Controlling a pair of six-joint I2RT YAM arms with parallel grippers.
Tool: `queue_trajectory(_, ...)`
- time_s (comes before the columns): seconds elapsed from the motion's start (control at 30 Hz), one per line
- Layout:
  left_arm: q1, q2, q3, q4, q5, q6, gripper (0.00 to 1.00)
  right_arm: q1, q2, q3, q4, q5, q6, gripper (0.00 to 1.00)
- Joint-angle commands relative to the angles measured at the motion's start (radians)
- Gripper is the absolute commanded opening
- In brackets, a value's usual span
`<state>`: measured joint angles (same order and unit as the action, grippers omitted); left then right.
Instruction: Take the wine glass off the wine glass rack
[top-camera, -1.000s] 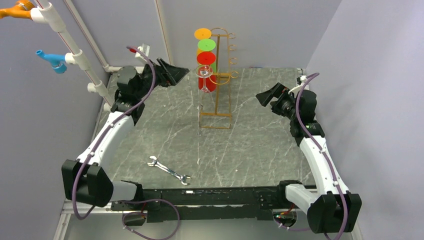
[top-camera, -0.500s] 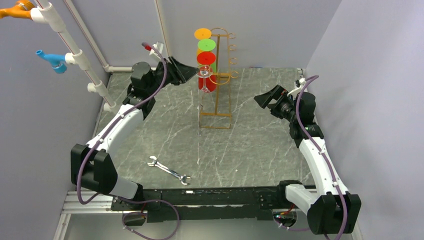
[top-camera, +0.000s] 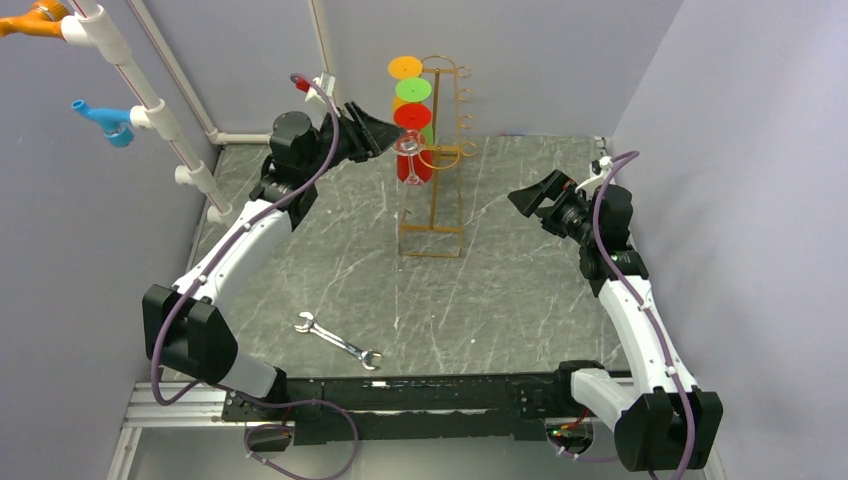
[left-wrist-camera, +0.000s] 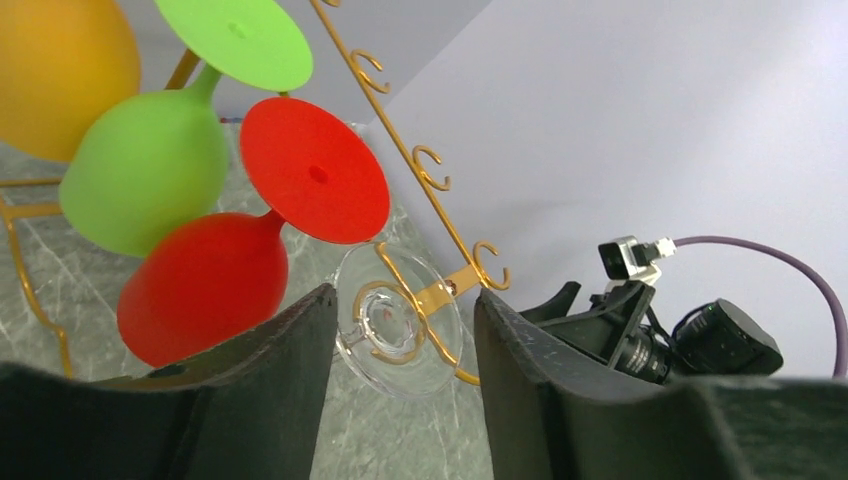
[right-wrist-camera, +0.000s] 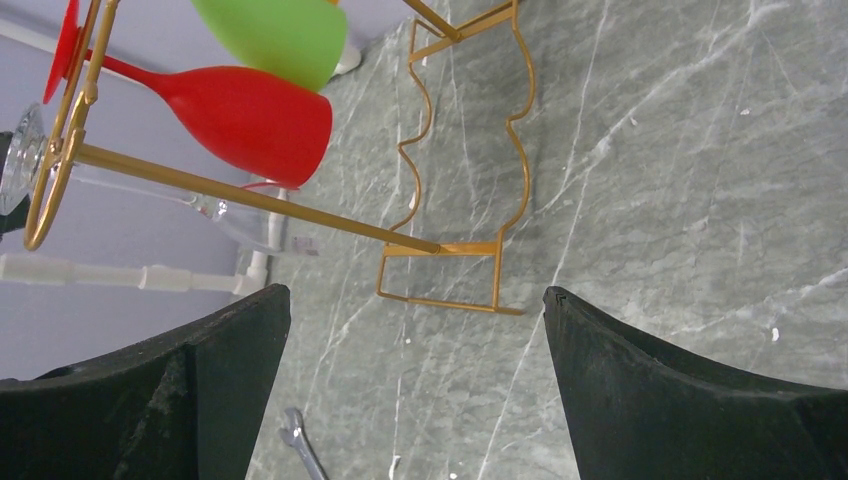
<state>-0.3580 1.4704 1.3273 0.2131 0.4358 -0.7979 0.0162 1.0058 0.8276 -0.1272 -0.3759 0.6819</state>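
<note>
Snagging is looming: the left gripper (left-wrist-camera: 405, 300), jaws spread, is bracketing the glass (left-wrist-camera: 385, 322) hanging lowest on the rack (top-camera: 437, 200), and a skewed pull is risking tipping rack and red glass (left-wrist-camera: 205, 290).

A: Can any words, labels, brand names or numbers be read anywhere?

B: No, none is legible. A small reddish mark near the white pipe (right-wrist-camera: 100, 272) is too blurred to make out.
</note>
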Motion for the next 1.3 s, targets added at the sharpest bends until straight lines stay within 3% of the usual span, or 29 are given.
queue_trajectory(0.0, -0.009, -0.014, 0.041, -0.085, -0.084, 0.026, 0.61, -0.001, -0.027, 0.009, 0.029, -0.012, 0.009, 0.99)
queue_trajectory(0.2, -0.010, -0.035, 0.060, -0.126, -0.121, 0.067, 0.70, -0.001, -0.027, 0.005, 0.032, -0.017, 0.012, 1.00)
queue_trajectory(0.77, -0.033, -0.013, 0.075, -0.149, -0.085, 0.051, 0.61, -0.001, -0.022, 0.002, 0.029, -0.014, 0.014, 0.99)
queue_trajectory(1.27, -0.035, -0.022, 0.073, -0.144, -0.089, 0.052, 0.38, -0.001, -0.014, -0.001, 0.018, -0.013, 0.015, 0.99)
